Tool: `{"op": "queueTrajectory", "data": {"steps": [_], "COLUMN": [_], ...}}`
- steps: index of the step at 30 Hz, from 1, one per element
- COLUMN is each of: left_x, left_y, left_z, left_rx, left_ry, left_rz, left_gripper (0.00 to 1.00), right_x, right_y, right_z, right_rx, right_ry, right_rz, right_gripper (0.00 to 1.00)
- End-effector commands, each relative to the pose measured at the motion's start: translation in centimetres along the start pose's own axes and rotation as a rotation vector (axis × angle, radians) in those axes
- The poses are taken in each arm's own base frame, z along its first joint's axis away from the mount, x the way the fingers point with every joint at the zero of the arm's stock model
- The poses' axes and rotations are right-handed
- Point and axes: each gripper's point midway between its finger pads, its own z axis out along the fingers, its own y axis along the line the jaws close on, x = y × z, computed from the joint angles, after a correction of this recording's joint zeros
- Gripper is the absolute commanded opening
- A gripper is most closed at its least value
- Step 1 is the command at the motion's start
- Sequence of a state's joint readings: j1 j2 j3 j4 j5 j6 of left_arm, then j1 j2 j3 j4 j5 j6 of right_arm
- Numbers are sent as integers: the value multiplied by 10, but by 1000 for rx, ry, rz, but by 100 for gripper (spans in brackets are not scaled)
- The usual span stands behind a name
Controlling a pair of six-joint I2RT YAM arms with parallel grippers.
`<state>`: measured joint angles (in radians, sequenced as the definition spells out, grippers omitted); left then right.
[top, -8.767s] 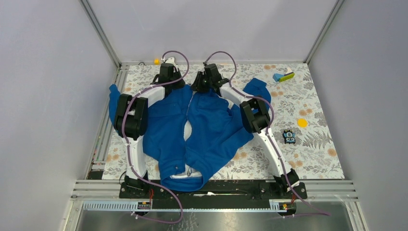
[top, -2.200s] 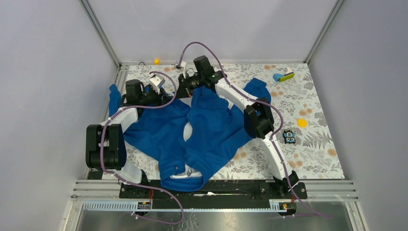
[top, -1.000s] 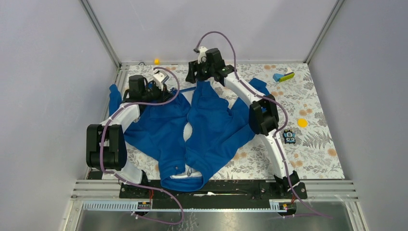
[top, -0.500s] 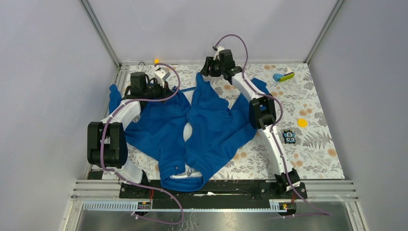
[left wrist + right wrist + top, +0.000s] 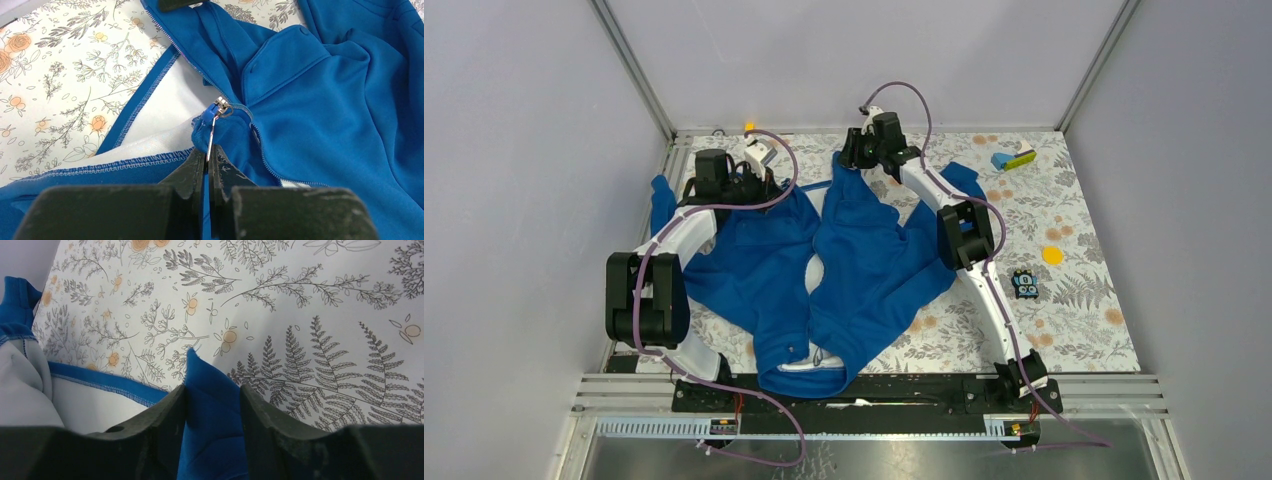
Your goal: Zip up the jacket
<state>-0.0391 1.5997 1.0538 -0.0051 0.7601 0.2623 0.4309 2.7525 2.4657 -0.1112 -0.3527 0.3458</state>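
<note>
Pinching the zipper pull (image 5: 215, 120) is the left gripper (image 5: 208, 156); the right gripper (image 5: 212, 392) is closing on a corner of the jacket (image 5: 864, 250). Next, both sides probably must join.

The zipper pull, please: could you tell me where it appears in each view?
Top external: too small to see; it lies at the left gripper, on the jacket's far edge.
Left wrist: zipper pull at centre, pinched by that gripper.
Right wrist: not in it.
Shared landmark: the floral tablecloth.

Mat (image 5: 1084, 330) right of the jacket (image 5: 864, 260) lies open around a disc (image 5: 1052, 255), a block (image 5: 1014, 158), perhaps a toy car (image 5: 1024, 285).
</note>
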Motion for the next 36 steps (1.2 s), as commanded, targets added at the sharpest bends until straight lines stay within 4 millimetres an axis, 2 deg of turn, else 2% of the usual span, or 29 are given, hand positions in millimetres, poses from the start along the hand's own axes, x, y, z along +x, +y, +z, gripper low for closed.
{"op": "queueTrajectory", "data": {"steps": [1,4,5,6,8,10,12,13,14,16,17,24,27,32,36], "left_x": [-29,-29,-28,-28,-27,-27,-27,-28,-28,-27,-25,-20,-16,-18,-16], "left_y": [2,0,0,0,-1,-2,-4,-5,-6,-10,-11,-17,-25,-43,-50], "left_z": [1,1,1,1,1,2,1,1,1,1,1,4,0,-13,-25], "left_rx": [18,26,28,30,34,40,53,61,70,93,103,95,56,14,1], "left_ry": [-66,-66,-66,-64,-62,-59,-57,-59,-55,-45,-40,23,100,163,183], "left_rz": [51,49,49,49,51,52,52,57,56,49,48,43,17,-10,-46], "left_gripper": [0,0,0,0,0,0,0,0,0,0,0,0,0,0,0], "right_x": [-28,-26,-26,-28,-32,-38,-45,-46,-33,-25,-31,-10,-3,-1,15], "right_y": [34,40,43,47,54,65,85,99,115,142,152,167,176,189,194], "right_z": [-7,-4,-3,-3,-5,-12,-27,-38,-50,-81,-97,-151,-165,-170,-174], "right_rx": [-57,-89,-102,-112,-142,-184,-261,-322,-437,-602,-624,-716,-783,-858,-850], "right_ry": [-67,-67,-69,-74,-77,-79,-71,-60,-13,27,13,10,23,84,112], "right_rz": [-56,-60,-65,-71,-82,-106,-160,-199,-255,-350,-395,-599,-599,-494,-466], "right_gripper": [46,42,38,27,14,6,1,0,0,0,0,0,0,0,0]}}
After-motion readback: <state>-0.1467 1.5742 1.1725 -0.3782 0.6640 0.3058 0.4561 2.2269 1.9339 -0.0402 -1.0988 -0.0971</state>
